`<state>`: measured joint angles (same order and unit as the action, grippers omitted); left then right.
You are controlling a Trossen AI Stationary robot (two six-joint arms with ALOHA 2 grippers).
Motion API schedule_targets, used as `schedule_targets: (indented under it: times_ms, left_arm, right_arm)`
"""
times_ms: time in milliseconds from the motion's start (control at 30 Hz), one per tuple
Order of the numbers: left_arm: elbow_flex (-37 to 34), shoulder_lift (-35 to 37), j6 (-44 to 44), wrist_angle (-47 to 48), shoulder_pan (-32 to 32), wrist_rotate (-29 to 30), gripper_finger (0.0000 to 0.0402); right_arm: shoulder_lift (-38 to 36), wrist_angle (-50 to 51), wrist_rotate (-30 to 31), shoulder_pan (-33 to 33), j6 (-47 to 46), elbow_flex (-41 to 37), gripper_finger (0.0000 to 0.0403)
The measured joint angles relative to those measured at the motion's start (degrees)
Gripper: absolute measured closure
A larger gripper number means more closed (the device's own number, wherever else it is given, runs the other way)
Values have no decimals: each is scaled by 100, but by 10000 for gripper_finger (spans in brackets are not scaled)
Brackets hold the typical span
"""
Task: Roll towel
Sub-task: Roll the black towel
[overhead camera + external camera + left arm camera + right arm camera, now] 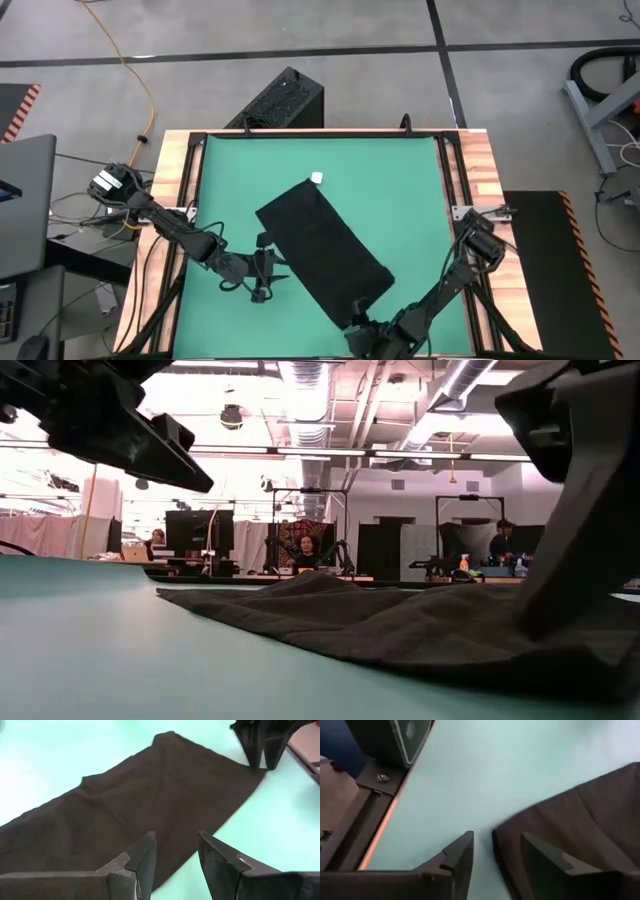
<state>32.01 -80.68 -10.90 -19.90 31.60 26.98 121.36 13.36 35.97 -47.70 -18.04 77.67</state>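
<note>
the plain black soft cloth towel (pixel 322 250) lies flat and slanted on the green mat (pixel 390 170) of the bench, white tag (pixel 316 178) at its far corner. it looks light and limp, best pinched at an edge or corner. the left end effector (pixel 265 270) is partly open and empty beside its long edge; the right end effector (pixel 362 328) is partly open at the near corner. open mat surrounds it.

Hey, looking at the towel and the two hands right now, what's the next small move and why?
Probably lower the right hand and close it on the towel's near corner. The towel lies flat and unrolled on the green mat, and the right hand's open fingers straddle that corner's edge. The left hand, also open, waits at the towel's side.
</note>
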Motion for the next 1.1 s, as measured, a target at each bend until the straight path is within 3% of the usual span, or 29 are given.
schedule_targets:
  times_ms: [133, 267, 467, 600, 800, 967, 1100]
  left_arm:
    - [2, 0, 4, 19, 32, 2, 266]
    - [2, 0, -13, 52, 41, -4, 266]
    - [2, 0, -13, 219, 60, -67, 266]
    - [2, 0, -39, 308, 60, -74, 266]
    - [2, 0, -35, 250, 58, -72, 267]
    - [2, 0, 184, 16, 93, -70, 267]
    - [2, 0, 942, -297, 342, 125, 267]
  right_arm:
    - [290, 168, 90, 9, -79, 358, 195]
    - [426, 282, 232, 92, -521, 479, 217]
    - [416, 309, 298, 224, -568, 485, 321]
    - [405, 626, 675, 297, -472, 651, 389]
    - [389, 1280, 1371, 481, 364, 1332, 395]
    - [381, 1277, 1355, 829, 1179, 1733, 396]
    - [376, 900, 1104, 1182, 1837, 1739, 396]
